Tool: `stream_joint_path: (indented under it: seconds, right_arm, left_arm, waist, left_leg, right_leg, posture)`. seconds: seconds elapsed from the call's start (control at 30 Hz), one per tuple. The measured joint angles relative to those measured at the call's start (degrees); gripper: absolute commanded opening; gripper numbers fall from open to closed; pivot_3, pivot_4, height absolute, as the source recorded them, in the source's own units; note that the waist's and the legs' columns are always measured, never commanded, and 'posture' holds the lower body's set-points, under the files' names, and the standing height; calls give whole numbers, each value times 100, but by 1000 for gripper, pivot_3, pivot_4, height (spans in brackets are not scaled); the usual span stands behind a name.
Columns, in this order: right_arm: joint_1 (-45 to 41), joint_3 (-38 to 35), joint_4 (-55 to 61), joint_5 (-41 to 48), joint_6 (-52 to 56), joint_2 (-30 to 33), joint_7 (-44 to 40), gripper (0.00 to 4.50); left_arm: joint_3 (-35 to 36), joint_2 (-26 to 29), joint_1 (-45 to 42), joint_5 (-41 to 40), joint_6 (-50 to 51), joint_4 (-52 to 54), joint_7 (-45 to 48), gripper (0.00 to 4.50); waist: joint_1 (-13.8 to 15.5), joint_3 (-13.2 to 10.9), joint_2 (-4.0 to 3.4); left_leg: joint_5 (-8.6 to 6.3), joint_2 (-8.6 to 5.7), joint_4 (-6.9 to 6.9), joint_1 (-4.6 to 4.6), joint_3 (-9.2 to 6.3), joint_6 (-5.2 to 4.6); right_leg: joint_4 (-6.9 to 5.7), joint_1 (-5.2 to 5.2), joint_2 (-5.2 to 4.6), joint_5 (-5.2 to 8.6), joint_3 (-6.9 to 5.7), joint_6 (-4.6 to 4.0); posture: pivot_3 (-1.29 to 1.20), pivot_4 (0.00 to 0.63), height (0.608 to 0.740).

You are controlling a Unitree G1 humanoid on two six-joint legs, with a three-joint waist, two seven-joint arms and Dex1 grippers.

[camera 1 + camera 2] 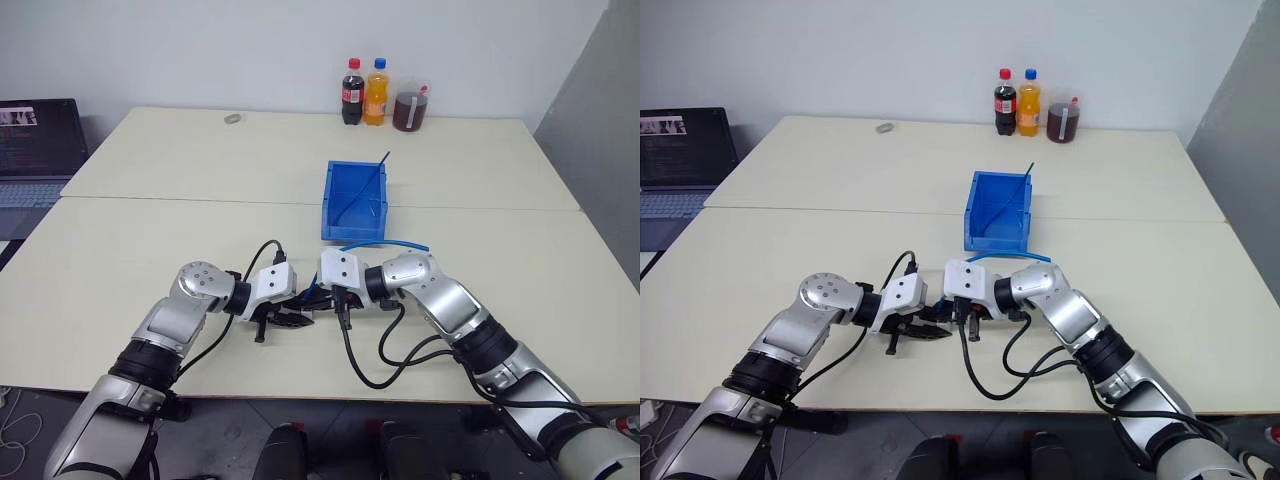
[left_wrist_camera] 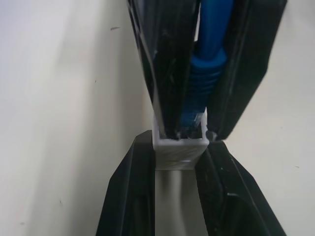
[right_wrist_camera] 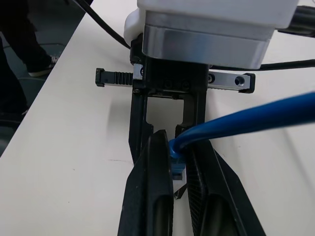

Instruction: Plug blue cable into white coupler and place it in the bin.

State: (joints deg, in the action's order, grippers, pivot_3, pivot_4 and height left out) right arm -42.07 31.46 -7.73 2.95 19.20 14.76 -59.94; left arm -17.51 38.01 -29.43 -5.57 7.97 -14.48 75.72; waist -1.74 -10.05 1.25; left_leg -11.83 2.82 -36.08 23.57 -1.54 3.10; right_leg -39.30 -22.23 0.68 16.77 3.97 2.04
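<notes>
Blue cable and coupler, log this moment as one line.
left fingers: shut on white coupler | right fingers: shut on blue cable plug, at coupler mouth | bin: awaiting

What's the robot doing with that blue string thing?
It is joining two small parts over the table. The left hand is shut on the white coupler, and the right hand is shut on the plug end of the blue cable. The two hands meet tip to tip, with the plug right at the coupler's opening. The blue bin waits just beyond them; a thin dark strand leans inside it.
</notes>
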Motion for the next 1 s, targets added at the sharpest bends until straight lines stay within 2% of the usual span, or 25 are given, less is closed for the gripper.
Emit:
stream_joint_path:
  seconds: [0.23,0.47,0.63,0.87,0.93,1.0]
  right_arm:
    - [4,169,-24,-412,94,-37,-9,89]
    - [31,144,-302,-465,153,-262,-11,89]
    - [87,112,-454,-462,124,-311,-10,89]
    - [342,-109,-309,-391,126,-369,70,89]
    - [407,-148,-288,-390,123,-426,148,89]
    - [492,-155,-242,-395,89,-492,271,89]
  left_arm:
    - [-1,-11,91,123,32,2,-88,779]
    - [15,-5,181,170,63,1,-131,779]
    - [34,-9,233,222,114,3,-145,779]
    - [75,-15,313,219,133,89,-145,779]
    - [129,-24,401,188,133,94,-167,1481]
    - [185,-42,442,154,147,122,-244,1797]
  waist:
    - [-19,96,-12]
    - [-43,171,-30]
    - [-113,231,-43]
    - [-128,242,-45]
    - [-136,242,-45]
    - [-133,239,-47]
  left_leg:
    - [-2,0,20,-75,11,-1]
    - [-2,3,29,-93,9,-1]
    - [-3,4,43,-124,10,-1]
    - [-3,2,68,-127,10,-1]
    - [-3,2,81,-129,9,-1]
    - [-3,2,92,-129,5,-1]
  right_leg:
    - [-12,52,1,20,9,-20]
    - [-14,62,5,25,9,-28]
    - [-11,87,5,54,11,-66]
    - [1,90,2,60,10,-56]
    - [5,88,2,48,10,-36]
    - [12,87,2,49,6,-37]
  posture:
    - [0,150,740]
    - [0,150,740]
    - [0,150,740]
    - [0,150,740]
    - [0,150,740]
    - [0,150,740]
